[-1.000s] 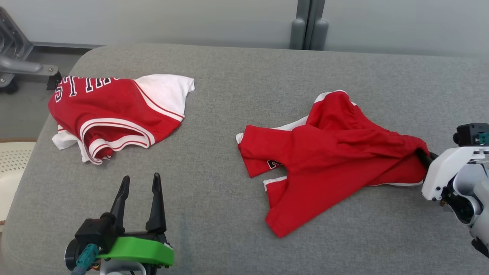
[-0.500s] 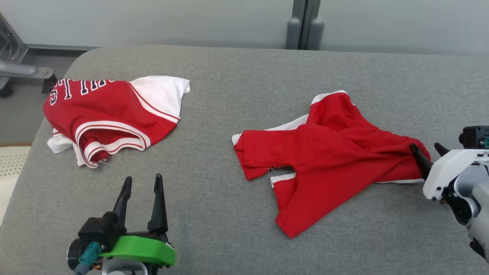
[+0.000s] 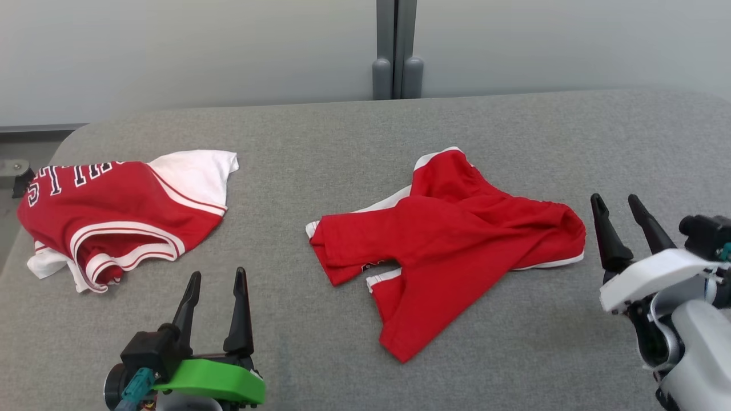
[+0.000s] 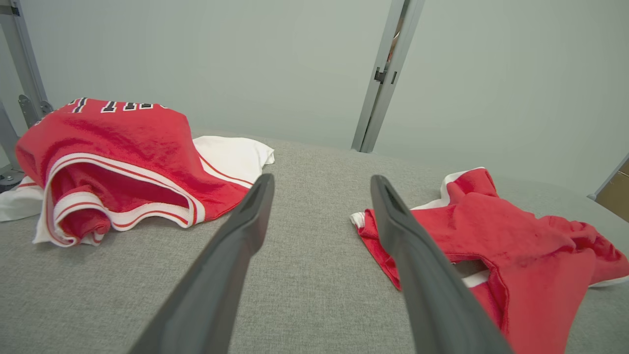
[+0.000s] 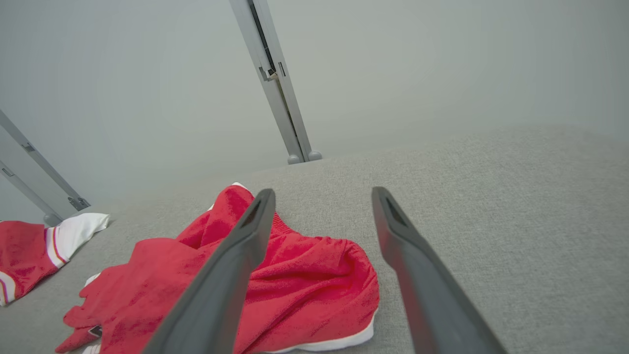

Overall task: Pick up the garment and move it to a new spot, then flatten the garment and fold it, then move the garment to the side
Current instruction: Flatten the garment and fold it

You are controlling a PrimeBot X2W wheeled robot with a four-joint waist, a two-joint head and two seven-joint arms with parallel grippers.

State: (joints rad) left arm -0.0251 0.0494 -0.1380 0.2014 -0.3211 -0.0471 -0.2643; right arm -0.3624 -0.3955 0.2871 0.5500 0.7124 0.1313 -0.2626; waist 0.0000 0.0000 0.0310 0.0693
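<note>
The garment, a pair of red shorts (image 3: 445, 240) with white trim, lies crumpled in the middle of the grey padded table (image 3: 400, 125). In the right wrist view the shorts (image 5: 304, 275) lie below and left of the fingers, and the shorts (image 4: 516, 241) show at the right in the left wrist view. My right gripper (image 3: 615, 198) stands open just right of the waistband end, apart from the cloth, nothing between its fingers (image 5: 323, 191). My left gripper (image 3: 217, 273) is open and empty near the front edge, left of the shorts (image 4: 322, 178).
A red and white jersey (image 3: 120, 211) with black lettering lies bunched at the table's left end, also in the left wrist view (image 4: 123, 142) and the right wrist view (image 5: 24, 250). A grey post (image 3: 394, 57) stands against the pale wall behind the table.
My right gripper has opened, let go of the shorts' waistband end and drawn back to the right. The shorts have settled on the table. The head camera has turned, shifting the whole picture.
</note>
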